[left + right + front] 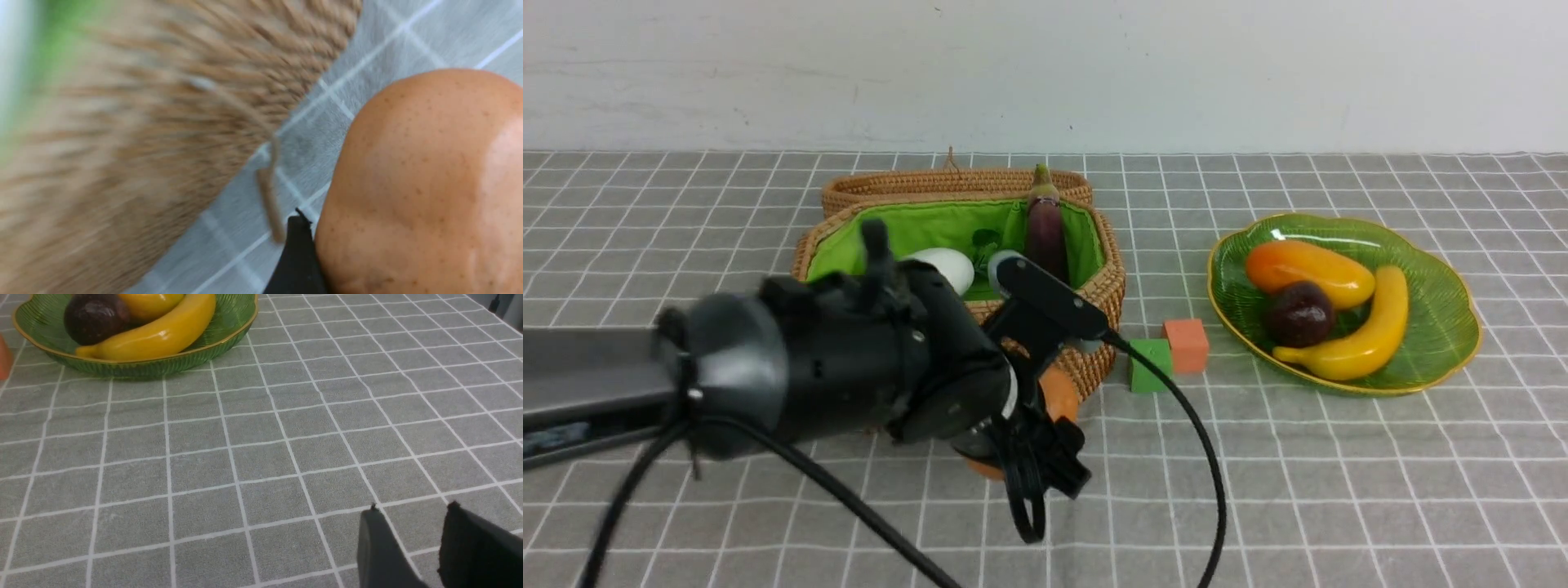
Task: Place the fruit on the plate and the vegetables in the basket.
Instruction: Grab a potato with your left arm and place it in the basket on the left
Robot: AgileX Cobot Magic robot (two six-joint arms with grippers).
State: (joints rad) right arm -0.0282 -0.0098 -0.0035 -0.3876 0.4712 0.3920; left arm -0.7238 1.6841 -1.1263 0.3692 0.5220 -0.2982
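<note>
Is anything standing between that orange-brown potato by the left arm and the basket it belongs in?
Only the basket's own wicker wall. The potato is held right beside it, in the left gripper, so it would have to go up over the rim. Inside, the eggplant and white gourd leave green lining showing.

From between your arms, the front view looks forward and down over the grey checked tablecloth (1339, 490) toward the white wall. Your left wrist camera sits very close to the tan woven wicker basket (122, 143) and the orange-brown speckled potato (429, 183). Your right wrist camera looks low across the cloth, sharing the ribbed green yellow-rimmed plate (143, 363) with the front view.
</note>
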